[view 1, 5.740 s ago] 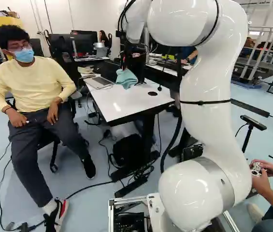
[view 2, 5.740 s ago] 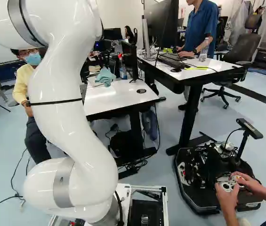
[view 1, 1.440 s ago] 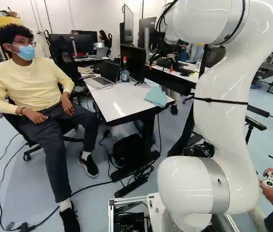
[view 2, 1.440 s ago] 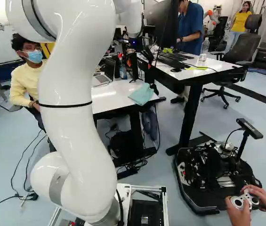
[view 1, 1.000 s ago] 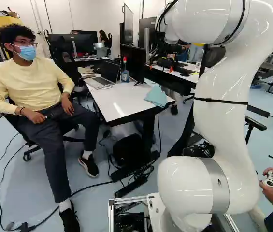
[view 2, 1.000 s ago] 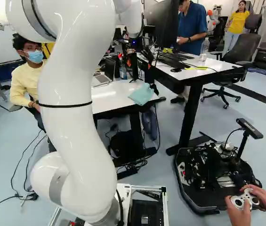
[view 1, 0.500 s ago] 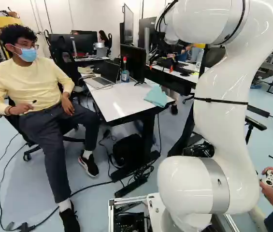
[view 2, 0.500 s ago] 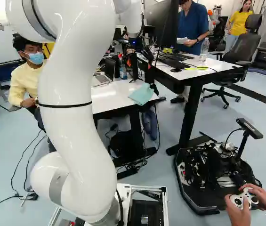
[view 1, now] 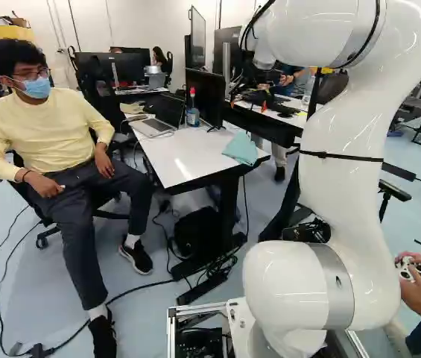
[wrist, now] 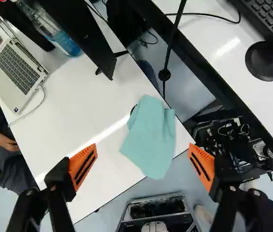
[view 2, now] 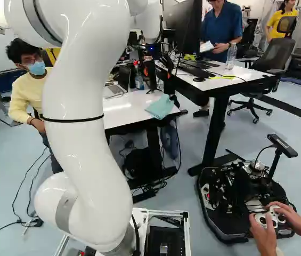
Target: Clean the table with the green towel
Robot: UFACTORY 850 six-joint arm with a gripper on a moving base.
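Green towel [wrist: 150, 135] lies rumpled at a corner of the white table [wrist: 78, 118], lapping over its edge. Higher than the table, the gripper [view 1: 248, 104] has its fingers spread wide and holds nothing. A laptop [wrist: 18, 72] sits on the table, well apart from the towel.

1. The bench [view 1: 184, 162] has a white top and dark edges.
2. Near its near right corner lies the green towel [wrist: 150, 137], rumpled, slightly over the near edge and partly covering a round dark fitting [wrist: 133, 109].
3. Along the left edge sits an open laptop [wrist: 18, 72], cable attached.
4. Farther back stand a bottle [view 1: 193, 117] and, by the right edge, a black monitor [view 1: 205, 95].
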